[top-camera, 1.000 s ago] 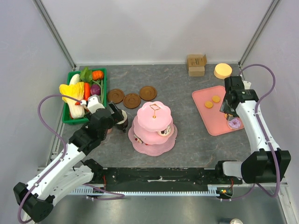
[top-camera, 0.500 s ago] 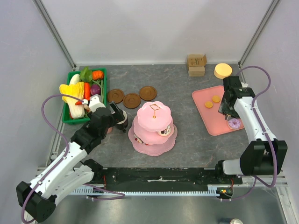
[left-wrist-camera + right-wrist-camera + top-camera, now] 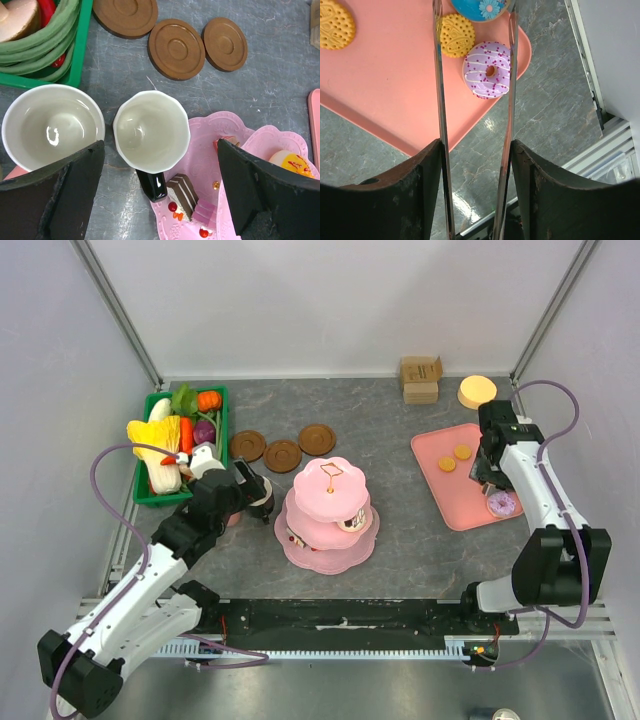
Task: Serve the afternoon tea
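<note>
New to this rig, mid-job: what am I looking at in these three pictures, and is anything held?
Two robot arms at a table. The big picture looks down from above; the other two are cameras on each wrist. On the table: a pink tiered stand, three brown saucers, mugs, a green crate of toy vegetables and a pink tray of snacks. The left gripper stands wide open over a dark-handled mug; the right gripper holds metal tongs over the purple donut. Nothing else is held.

The stand (image 3: 330, 515) is sitting on the desk (image 3: 400, 560), three saucers (image 3: 283, 453) lying behind it. The left jaws are hovering beside it; the right jaws are hanging over the tray (image 3: 440, 495), near the donut (image 3: 502, 504).
</note>
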